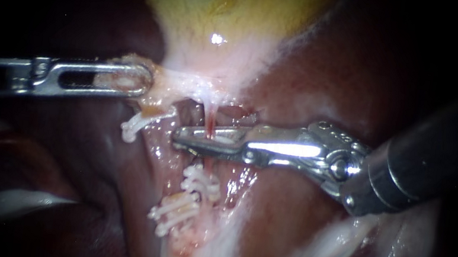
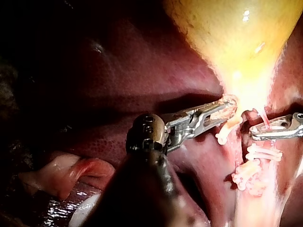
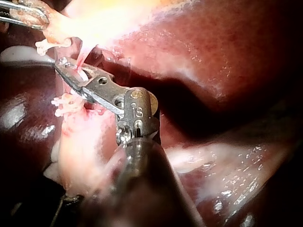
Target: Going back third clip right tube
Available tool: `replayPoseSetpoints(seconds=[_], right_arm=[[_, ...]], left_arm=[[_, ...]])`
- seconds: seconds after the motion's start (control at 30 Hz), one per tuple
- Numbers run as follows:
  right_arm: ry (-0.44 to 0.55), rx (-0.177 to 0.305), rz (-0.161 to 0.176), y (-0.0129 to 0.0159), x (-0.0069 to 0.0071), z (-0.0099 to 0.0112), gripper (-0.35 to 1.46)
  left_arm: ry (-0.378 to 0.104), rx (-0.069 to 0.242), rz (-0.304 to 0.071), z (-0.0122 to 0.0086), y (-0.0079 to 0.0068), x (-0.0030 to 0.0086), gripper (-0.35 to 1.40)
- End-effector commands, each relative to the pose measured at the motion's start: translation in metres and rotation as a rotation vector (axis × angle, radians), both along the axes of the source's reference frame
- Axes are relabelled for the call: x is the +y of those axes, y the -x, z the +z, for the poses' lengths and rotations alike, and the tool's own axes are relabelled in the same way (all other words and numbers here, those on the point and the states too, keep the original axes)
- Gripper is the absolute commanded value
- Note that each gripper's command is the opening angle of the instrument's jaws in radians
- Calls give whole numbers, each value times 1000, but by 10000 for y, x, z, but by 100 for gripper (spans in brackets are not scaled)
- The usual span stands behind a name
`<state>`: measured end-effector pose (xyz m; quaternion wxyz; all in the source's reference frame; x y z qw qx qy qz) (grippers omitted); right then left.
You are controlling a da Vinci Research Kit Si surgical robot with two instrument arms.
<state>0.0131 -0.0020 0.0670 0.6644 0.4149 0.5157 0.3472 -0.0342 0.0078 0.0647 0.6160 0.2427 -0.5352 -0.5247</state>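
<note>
The right instrument (image 1: 191, 140) comes in from the right, and its jaws stand a little apart, one on each side of the thin pink right tube (image 1: 210, 121). Between the jaws, just beside the tube, there is a white clip (image 1: 226, 140); I cannot tell if the jaws press on it. Under these jaws, on the same strand, sit two more white clips (image 1: 202, 182), and close below them a tilted pair on the stump of the left tube.

The left instrument (image 1: 140, 80) comes in from the left. Its jaws are closed on pale tissue (image 1: 178, 82) below the gallbladder (image 1: 223, 2). Just under its tip, one other clip (image 1: 137, 124) sits on a pale strand left of the right tube.

The dark red liver (image 1: 331, 83) lies around all of this.
</note>
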Motion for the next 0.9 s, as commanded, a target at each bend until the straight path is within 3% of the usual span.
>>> replayPoseSetpoints(seconds=[0.03, 0.27, 0.4, 0.47, 0.9], right_arm=[[0, 0, 0, 0, 0, 0, -35], [-4, 17, -20, 0, -2, -1, -35], [82, 35, -34, -4, -3, -2, 28], [100, 37, -35, -7, -3, -2, 41], [173, 16, -14, -9, -3, 14, 50]], left_arm=[[0, 0, 0, 0, 0, 0, -35], [1, 1, 0, 0, 0, -1, -35], [1, 1, 0, 0, 0, -2, -35], [1, 1, 0, 0, 0, -2, -35], [2, 2, -2, -2, 1, -4, -35]])
